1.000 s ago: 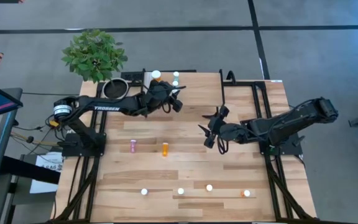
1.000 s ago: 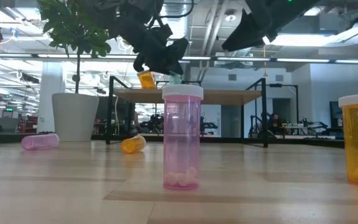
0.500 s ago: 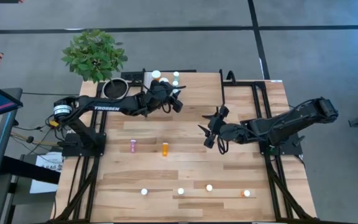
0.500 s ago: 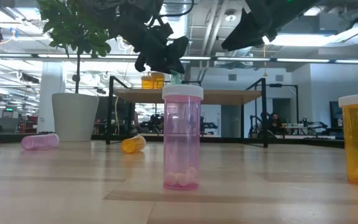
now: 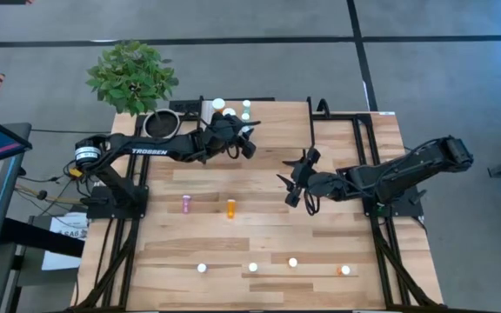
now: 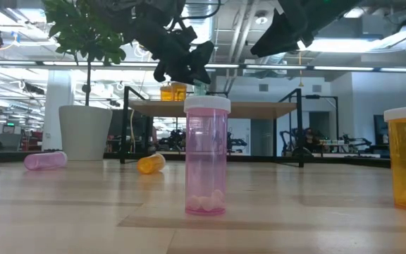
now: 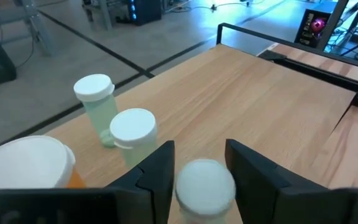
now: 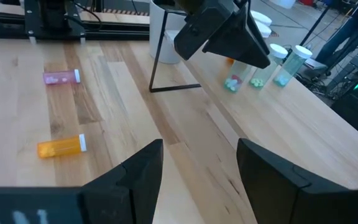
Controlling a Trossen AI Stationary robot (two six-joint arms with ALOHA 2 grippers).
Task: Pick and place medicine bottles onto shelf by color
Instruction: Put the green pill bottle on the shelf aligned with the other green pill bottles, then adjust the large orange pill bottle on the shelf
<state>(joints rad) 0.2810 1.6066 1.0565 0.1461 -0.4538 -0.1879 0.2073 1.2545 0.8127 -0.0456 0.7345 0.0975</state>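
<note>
We see the left gripper [image 7: 197, 163] over the pale wood shelf [image 7: 278, 93], its fingers parted around a round white cap [image 7: 205, 185], loosened since a second ago. The orange bottle [image 6: 173, 92] now stands upright by two teal bottles [image 7: 101, 107]. The right gripper [image 8: 199, 163] hangs open, empty.

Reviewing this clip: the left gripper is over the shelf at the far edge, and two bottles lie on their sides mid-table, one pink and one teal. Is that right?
Not quite: the second lying bottle is orange, not teal. The high view shows the pink bottle and the orange bottle lying side by side mid-table. The left gripper is indeed over the shelf at the far edge.
</note>
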